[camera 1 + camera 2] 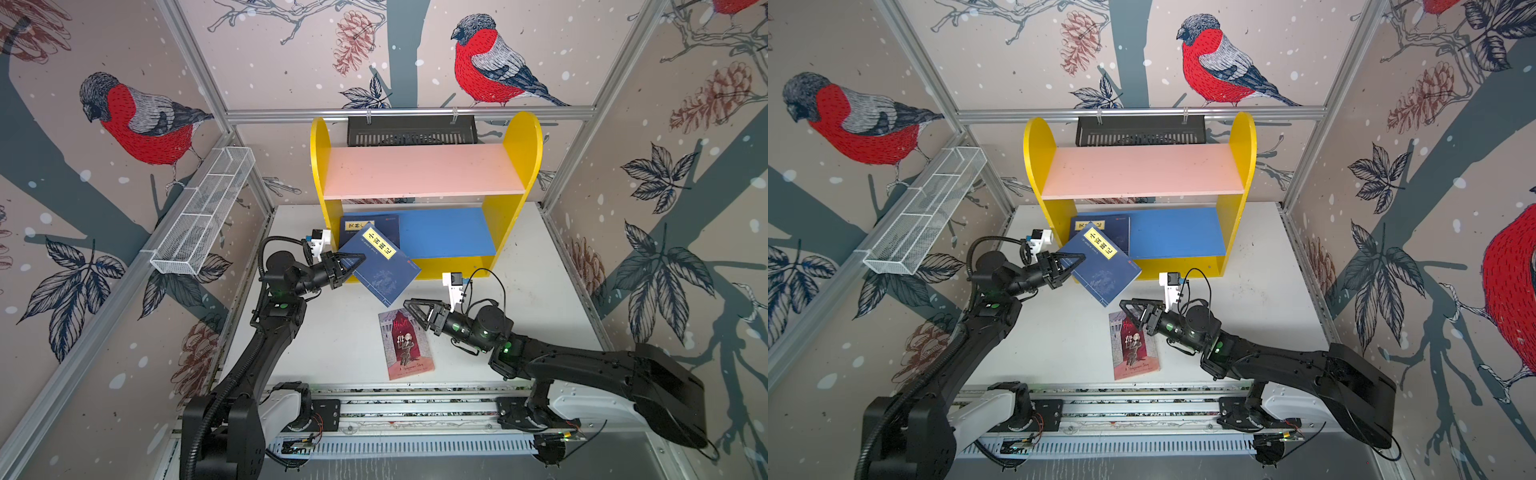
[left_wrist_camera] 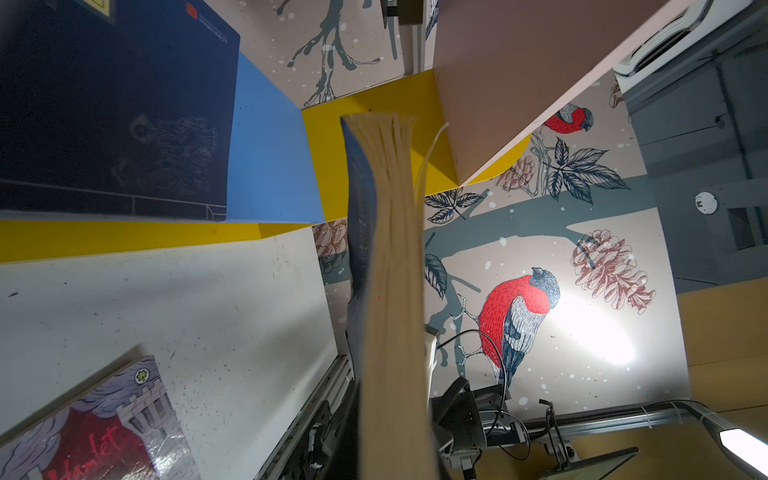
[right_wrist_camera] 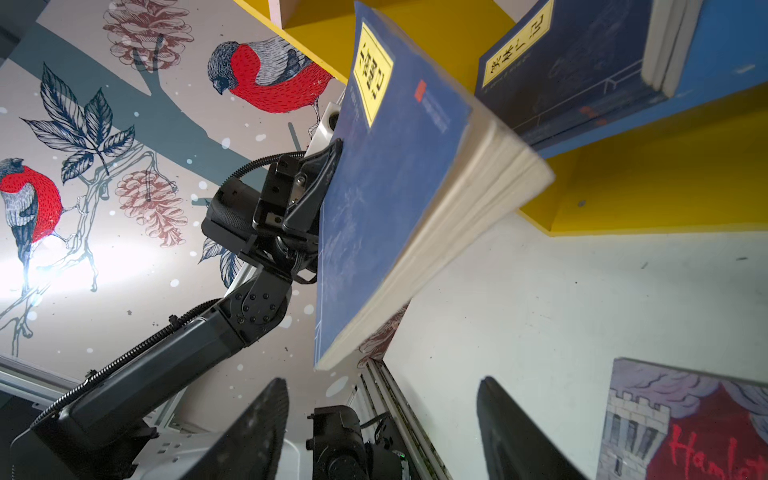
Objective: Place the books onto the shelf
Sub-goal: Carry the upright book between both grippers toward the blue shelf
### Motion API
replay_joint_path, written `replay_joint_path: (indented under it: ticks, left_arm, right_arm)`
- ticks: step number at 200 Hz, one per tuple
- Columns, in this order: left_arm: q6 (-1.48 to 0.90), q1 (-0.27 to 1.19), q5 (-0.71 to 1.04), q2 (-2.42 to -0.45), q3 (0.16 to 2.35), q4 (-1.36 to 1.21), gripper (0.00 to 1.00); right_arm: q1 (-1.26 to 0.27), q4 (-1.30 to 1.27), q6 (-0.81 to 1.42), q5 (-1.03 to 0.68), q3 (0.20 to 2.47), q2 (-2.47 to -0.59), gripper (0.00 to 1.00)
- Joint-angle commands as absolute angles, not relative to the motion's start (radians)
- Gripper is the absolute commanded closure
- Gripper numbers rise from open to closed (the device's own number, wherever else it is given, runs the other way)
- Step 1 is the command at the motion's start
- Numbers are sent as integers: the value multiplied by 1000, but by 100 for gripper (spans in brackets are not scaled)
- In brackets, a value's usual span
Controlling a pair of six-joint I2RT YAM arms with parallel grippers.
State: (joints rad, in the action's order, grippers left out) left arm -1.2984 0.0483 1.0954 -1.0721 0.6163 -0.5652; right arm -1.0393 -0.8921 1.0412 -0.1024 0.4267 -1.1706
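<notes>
My left gripper (image 1: 354,262) (image 1: 1074,262) is shut on one corner of a navy book (image 1: 384,268) (image 1: 1106,268) (image 3: 386,187) with a yellow label. It holds the book tilted in the air just in front of the shelf (image 1: 524,141) (image 1: 1241,141). In the left wrist view the book's page edges (image 2: 390,291) fill the middle and hide the jaws. Another navy book (image 1: 376,228) (image 1: 1115,230) (image 2: 116,104) (image 3: 552,83) lies flat on the blue lower board. The red Hamlet book (image 1: 409,353) (image 1: 1136,353) (image 3: 685,428) lies on the table. My right gripper (image 1: 409,305) (image 1: 1125,305) (image 3: 382,382) is open and empty above its far edge.
The pink upper board (image 1: 424,170) holds nothing. A black slotted basket (image 1: 411,131) hangs behind the shelf. A white wire-mesh tray (image 1: 203,212) is mounted on the left wall. The arms' rail (image 1: 415,409) runs along the table's near edge.
</notes>
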Motion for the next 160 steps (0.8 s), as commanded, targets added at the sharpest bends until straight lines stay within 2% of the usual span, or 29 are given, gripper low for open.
replay_joint_path:
  ticks: [1,41,96,116,145,160]
  left_arm:
    - [-1349,48,1084,-1064,611,-685,100]
    - [-1392,49,1071,-1063,597,-738,100]
    - [-1411,57,1066,-1057,577,-762,100]
    - [-1410,57,1063,-1055,569,-760,100]
    - [-1378,58,1065,-1048,564,-708,100]
    - [-1352,58,1070,-1047,571,-685,99]
  right_arm:
    - [-1031,-987,1034,-98,464,-1202,28]
    - [-995,-1073,1070,-146,495,-1295,29]
    - [-965,-1130,1087,-214,576,-1394,35]
    - [-948,-1145,1101,-246,599,-1429,51]
    - [-903,-1151,1120,-318,612,-1449,95]
    - [-861,-1112,1104,-369,612,-1426,99]
